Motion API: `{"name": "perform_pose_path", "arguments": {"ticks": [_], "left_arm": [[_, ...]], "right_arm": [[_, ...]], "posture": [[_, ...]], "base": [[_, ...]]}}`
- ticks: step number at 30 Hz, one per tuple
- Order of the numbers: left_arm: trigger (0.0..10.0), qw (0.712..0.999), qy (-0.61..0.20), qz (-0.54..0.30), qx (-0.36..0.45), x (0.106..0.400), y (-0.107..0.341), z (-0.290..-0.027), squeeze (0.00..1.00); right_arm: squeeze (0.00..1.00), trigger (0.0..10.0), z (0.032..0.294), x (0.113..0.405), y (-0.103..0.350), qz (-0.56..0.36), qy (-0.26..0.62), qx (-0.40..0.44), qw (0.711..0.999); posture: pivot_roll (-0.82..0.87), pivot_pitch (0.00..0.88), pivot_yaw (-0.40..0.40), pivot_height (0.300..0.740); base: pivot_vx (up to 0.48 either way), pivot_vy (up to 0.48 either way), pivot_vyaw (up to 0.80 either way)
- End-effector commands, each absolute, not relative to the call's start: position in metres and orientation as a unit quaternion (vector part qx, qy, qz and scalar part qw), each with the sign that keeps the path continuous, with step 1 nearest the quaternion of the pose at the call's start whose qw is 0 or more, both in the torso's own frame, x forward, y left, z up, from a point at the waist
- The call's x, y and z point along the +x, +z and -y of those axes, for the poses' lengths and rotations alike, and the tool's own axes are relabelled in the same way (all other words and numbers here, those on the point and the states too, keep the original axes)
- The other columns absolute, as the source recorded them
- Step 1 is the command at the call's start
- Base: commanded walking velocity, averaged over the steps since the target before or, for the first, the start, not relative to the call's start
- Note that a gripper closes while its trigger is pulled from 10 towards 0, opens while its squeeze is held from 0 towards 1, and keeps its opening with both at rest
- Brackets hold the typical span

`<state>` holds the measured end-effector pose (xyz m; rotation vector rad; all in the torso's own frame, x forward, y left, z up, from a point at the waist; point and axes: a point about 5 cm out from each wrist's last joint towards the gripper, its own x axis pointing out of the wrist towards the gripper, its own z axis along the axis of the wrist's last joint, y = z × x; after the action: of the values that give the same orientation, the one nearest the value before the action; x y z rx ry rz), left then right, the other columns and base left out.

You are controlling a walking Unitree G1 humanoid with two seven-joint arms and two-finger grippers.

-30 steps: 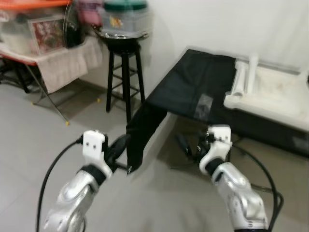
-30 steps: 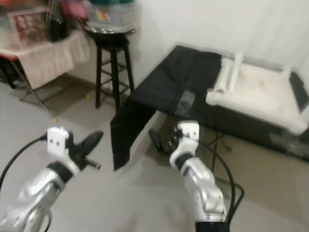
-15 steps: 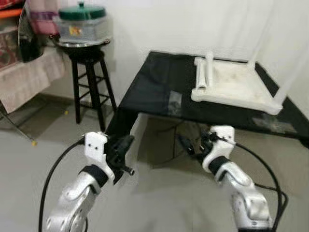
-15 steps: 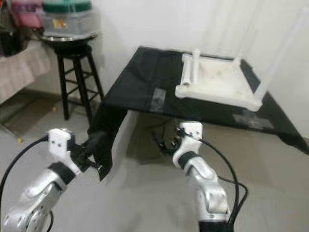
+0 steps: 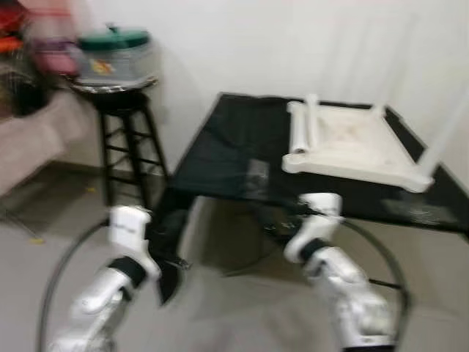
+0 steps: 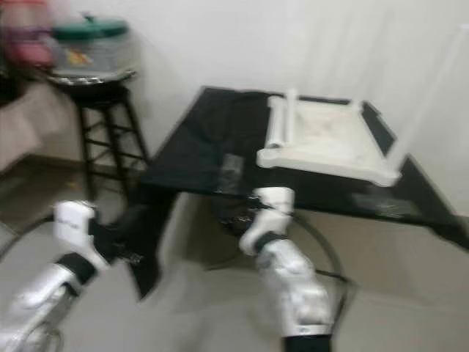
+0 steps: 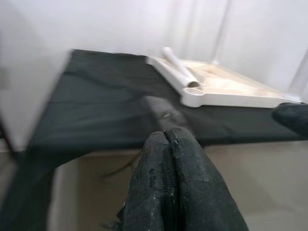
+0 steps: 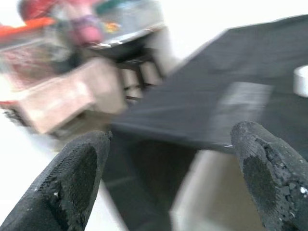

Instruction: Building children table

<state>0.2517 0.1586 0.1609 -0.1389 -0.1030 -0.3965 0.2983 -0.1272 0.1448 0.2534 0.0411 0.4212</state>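
The left gripper had its fingers pressed together, empty; the right gripper stood spread wide. Both were held up before a black-draped table, well short of the upturned white children's table on it. A black stool stood beside, bearing a green-lidded container.

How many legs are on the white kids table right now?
4 visible: two legs lying along the upside-down white table at its left edge, another two standing at its right corners.

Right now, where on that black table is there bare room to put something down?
The black cloth-covered table is bare on its left half, beside the upturned white plastic children's table, which crowds the right side.
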Motion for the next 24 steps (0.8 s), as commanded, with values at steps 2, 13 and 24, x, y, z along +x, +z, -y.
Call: {"name": "perform_pose_path", "arguments": {"ticks": [2, 13, 24], "left_arm": [[10.0, 0.972, -0.216, 0.056, -0.073, 0.2526, 0.1633, -0.1489, 0.0], [10.0, 0.972, -0.217, 0.057, -0.072, 0.2519, 0.1639, -0.1482, 0.0], [10.0, 0.972, -0.219, 0.058, -0.067, 0.252, 0.1649, -0.148, 0.0]], "right_arm": [[0.0, 10.0, 0.142, 0.2977, 0.1435, -0.021, 0.184, 0.119, 0.975], [0.0, 10.0, 0.1427, 0.2974, 0.1448, -0.015, 0.185, 0.125, 0.975], [0.0, 10.0, 0.1429, 0.297, 0.1455, -0.011, 0.186, 0.128, 0.974]], "posture": [[-0.06, 0.0, -0.062, 0.74], [-0.06, 0.0, -0.062, 0.74], [-0.07, 0.0, -0.062, 0.74]], "base": [[0.416, 0.0, -0.8], [0.414, 0.0, -0.65], [0.412, 0.0, 0.0]]}}
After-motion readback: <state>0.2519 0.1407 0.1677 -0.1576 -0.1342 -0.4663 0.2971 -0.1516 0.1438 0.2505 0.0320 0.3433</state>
